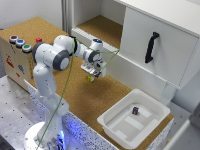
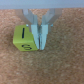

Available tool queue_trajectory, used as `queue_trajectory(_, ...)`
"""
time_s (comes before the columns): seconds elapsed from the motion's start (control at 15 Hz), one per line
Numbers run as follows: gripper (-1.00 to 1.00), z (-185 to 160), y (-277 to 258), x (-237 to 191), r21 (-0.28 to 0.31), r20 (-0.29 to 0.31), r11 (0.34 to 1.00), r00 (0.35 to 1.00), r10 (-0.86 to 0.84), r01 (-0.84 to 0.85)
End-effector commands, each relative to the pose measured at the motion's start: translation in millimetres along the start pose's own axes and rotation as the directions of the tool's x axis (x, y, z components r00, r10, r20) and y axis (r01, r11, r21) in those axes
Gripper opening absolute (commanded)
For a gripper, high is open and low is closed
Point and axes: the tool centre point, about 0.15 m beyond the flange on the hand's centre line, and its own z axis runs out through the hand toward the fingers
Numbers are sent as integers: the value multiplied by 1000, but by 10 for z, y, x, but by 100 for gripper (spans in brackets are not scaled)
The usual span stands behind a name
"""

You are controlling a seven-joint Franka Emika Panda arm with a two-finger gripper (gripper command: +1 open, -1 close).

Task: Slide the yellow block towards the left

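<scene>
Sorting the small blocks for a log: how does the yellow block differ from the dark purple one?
The yellow block is bright yellow; the dark purple block is nearly black. The yellow one sits on the cork tabletop beside the gripper; the purple one lies inside the white bin. Both are small.

Block (image 1: 89,78) on the cork tabletop (image 1: 75,95), beneath the gripper (image 1: 93,72), seemingly touching one finger (image 2: 41,37); bin (image 1: 116,131) at the exterior view's right, holding a small block (image 1: 135,110); cabinet (image 1: 155,47) behind.
</scene>
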Motion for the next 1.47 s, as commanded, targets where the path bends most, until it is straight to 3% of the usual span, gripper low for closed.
queue_trajectory(0.0, -100, 34, -399, 159, 4, 51, 1000, 999, 4, -4)
queue_trajectory(0.33, -100, -19, -645, 61, 21, 32, 999, 999, -29, 28)
queue_trajectory(0.53, -100, -313, -604, -130, 29, -23, 1000, 1000, 8, -7)
queue_trajectory(0.67, -100, -543, -630, -264, 49, -24, 999, 1000, 1, 0)
queue_trajectory(0.73, 100, -649, -667, -336, 56, -26, 998, 1000, -14, 16)
queue_trajectory(0.93, 100, -840, -782, -490, 71, -50, 996, 998, -50, 54)
queue_trajectory(1.27, 100, -679, -886, -440, 49, -18, 998, 999, -46, 46)
queue_trajectory(1.4, 100, -603, -883, -402, 46, -31, 998, 998, -51, 52)
